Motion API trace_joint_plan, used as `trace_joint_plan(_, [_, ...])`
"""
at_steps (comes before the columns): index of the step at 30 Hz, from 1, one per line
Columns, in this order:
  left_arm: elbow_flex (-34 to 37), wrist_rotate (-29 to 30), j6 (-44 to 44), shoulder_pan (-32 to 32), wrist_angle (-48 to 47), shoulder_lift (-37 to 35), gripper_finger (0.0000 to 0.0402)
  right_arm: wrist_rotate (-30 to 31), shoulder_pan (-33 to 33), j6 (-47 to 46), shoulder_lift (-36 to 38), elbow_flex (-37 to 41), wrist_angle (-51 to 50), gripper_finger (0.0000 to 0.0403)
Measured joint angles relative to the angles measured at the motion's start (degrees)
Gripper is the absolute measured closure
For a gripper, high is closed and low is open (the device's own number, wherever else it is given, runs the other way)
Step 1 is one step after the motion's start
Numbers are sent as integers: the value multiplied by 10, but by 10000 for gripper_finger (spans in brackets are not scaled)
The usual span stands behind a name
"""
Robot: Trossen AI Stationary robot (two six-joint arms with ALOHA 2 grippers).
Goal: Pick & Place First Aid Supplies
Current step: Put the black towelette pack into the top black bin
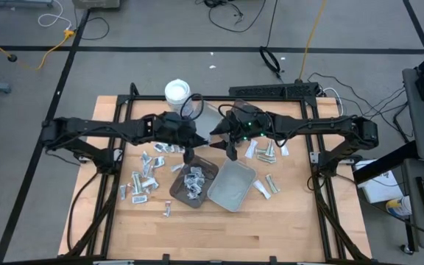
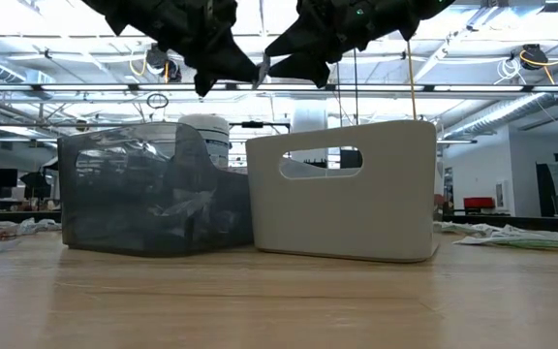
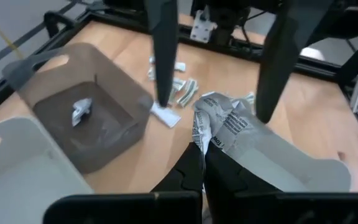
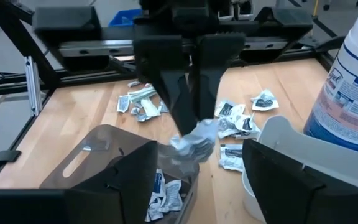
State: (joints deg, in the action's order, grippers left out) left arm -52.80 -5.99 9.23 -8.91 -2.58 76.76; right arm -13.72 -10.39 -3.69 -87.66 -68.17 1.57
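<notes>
My left gripper (image 1: 190, 153) hangs above the middle of the table, shut on a crumpled white packet (image 3: 219, 124) that also shows in the right wrist view (image 4: 194, 140). My right gripper (image 1: 231, 151) faces it from the table's right. Its two fingers (image 3: 163, 56) stand open and wide apart just beyond the packet, and I see them touch nothing. Below and nearer stands a dark tray (image 1: 182, 193) with several packets in it, beside a grey tray (image 1: 232, 185). More packets lie loose on the wood to the left (image 1: 142, 177) and right (image 1: 263, 151). My left gripper pinches the packet by its near end (image 3: 205, 142) between its two fingers. The fingers come slanting down from the table's left. The rest of the packet sticks out past the fingertips, crumpled and lifted clear of table and trays.
A white round tub (image 1: 177, 92) with a blue label (image 4: 353, 74) stands at the far side, with a pale tray (image 4: 278, 143) near it. Another dark tray (image 3: 79, 118) holds one packet. The low view shows a dark tray (image 2: 153, 194) and a white one (image 2: 356, 194) side by side.
</notes>
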Motion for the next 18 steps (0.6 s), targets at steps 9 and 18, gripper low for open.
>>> trace_joint_plan(9, [0,15,-1,10,10,2,401,-1,0,-4,0,0,3,243])
trace_joint_plan(18, [0,18,-1,14,24,2,401,-2,0,3,1,0,5,391])
